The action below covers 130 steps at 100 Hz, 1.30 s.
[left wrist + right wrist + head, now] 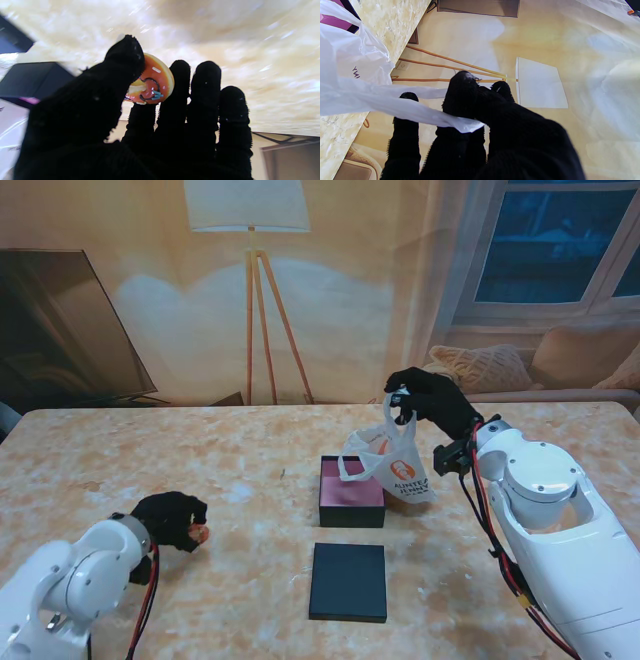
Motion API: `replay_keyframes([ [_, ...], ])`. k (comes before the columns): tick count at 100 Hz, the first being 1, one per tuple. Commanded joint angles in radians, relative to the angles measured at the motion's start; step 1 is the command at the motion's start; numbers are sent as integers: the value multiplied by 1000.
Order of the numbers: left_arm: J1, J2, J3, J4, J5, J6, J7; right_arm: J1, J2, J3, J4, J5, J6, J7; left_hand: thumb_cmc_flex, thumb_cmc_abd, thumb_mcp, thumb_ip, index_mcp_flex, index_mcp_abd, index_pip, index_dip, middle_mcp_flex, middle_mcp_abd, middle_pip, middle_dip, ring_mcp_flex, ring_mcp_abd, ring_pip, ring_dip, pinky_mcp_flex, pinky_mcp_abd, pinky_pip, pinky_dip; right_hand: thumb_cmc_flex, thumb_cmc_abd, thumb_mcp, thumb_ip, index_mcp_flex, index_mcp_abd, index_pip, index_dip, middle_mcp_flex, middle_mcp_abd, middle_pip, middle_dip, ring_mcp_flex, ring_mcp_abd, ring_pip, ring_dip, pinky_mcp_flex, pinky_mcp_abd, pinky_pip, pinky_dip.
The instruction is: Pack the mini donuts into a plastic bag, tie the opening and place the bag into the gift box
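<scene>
Both white arms rise from the bottom corners of the stand view, and between them spreads the marbled counter (250, 450), filling the middle of the frame. At the centre of the frame sits the open gift box (351, 492) with its pink lining showing, and toward the bottom centre lies its dark lid (348, 581), flat and apart from the box.

Right of centre, the right hand (430, 402) has its black-gloved fingers pinched shut on a handle of the white plastic bag (392, 458). The bag hangs from that grip, its orange print facing out, its bottom at the box's right rim; whether it touches the box I cannot tell. In the right wrist view the thin handle strip (425, 116) runs across the curled fingers.

At lower left, the left hand (172, 520) is closed on a mini donut (200, 532), low over the counter. The left wrist view shows that orange-glazed donut (152, 80) clamped between the thumb (125, 57) and the fingertips.
</scene>
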Motion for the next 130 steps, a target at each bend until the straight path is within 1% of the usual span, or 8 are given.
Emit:
replay_keyframes([
  [1,-88,-3,34,-10,-21,-11,-35,-3,-5,-3,0,1,3,17,43,57,6,35,63,-18,25,-6,31,21,20,18,25,12,36,3,1,9,31,26,57,29,62,17,12,-33,12,5,38,-91,60,8,11,-39,14,8,5,0,20,12],
  [17,-292,5,189,65,-124,23,-93,0,-4,-4,3,0,2,22,39,54,8,34,62,-18,29,-6,35,20,29,24,32,8,46,7,9,7,39,27,58,29,61,17,11,-33,11,5,37,-89,60,8,11,-39,14,8,7,-1,20,12],
  [33,-479,-3,355,160,-251,87,-94,1,-4,-4,6,-2,1,20,39,54,13,33,62,-18,31,-9,34,22,40,30,32,8,58,13,8,8,45,29,57,29,60,17,11,-33,11,5,37,-89,60,8,10,-40,13,8,6,-1,20,12],
  [55,-689,-34,558,278,-407,151,-58,0,-4,-4,6,-3,6,21,38,58,16,32,55,-27,36,-7,26,16,42,32,20,7,56,15,-6,2,40,26,58,29,60,17,12,-33,10,5,37,-87,60,8,10,-39,14,8,4,-3,18,12],
  [71,-816,-73,684,360,-518,207,-14,1,-3,-4,7,-2,5,23,36,57,19,29,55,-31,38,-16,30,10,71,56,28,2,89,36,2,0,59,33,59,28,60,17,12,-32,10,5,36,-87,59,8,10,-39,13,8,4,-3,18,12],
  [83,-893,-109,766,415,-593,251,16,3,-2,-2,9,-1,1,28,38,52,20,28,59,-25,36,-21,32,15,77,57,34,4,101,42,7,6,71,38,59,29,59,17,11,-33,10,5,36,-90,58,7,10,-39,13,8,4,-4,17,12],
  [100,-969,-157,852,468,-649,293,54,4,-2,0,11,1,-5,32,32,48,25,26,64,-17,33,-29,36,20,87,56,51,1,118,49,31,16,91,44,59,30,59,17,11,-33,10,5,36,-88,58,7,9,-39,12,7,4,-5,17,12],
  [130,-1005,-223,900,497,-745,405,117,2,-2,3,9,0,-14,29,30,47,30,22,81,0,19,-48,39,36,108,47,61,17,150,61,31,28,124,57,61,33,54,16,6,-33,10,6,32,-88,56,5,8,-40,9,6,1,-13,12,10],
])
